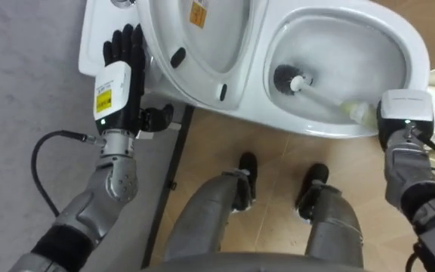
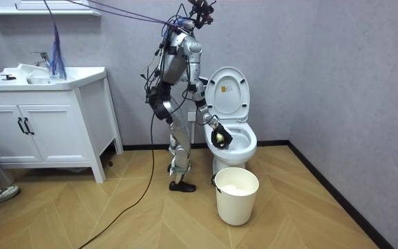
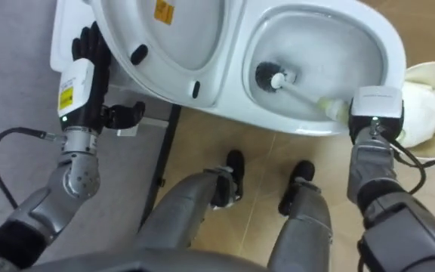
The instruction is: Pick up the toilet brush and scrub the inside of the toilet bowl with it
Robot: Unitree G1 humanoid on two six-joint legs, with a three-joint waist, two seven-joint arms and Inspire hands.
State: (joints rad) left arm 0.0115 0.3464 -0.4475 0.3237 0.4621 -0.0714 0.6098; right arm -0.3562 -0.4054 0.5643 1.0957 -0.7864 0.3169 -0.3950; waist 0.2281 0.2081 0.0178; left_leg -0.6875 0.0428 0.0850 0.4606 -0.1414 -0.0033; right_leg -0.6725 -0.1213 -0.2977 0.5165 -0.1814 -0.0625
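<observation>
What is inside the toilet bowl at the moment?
A toilet brush: its dark head lies low in the toilet bowl, and its white handle slants up to the rim. The handle's end is covered by the right hand, so the grip cannot be seen.

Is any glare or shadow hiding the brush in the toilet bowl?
Left eye view: no, the bowl is evenly lit and the dark brush head stands out against the white. Room view: soft, even light, no glare on the lid.

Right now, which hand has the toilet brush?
The right hand, at the bowl rim where the brush handle ends; the left hand rests open at the raised lid edge.
</observation>
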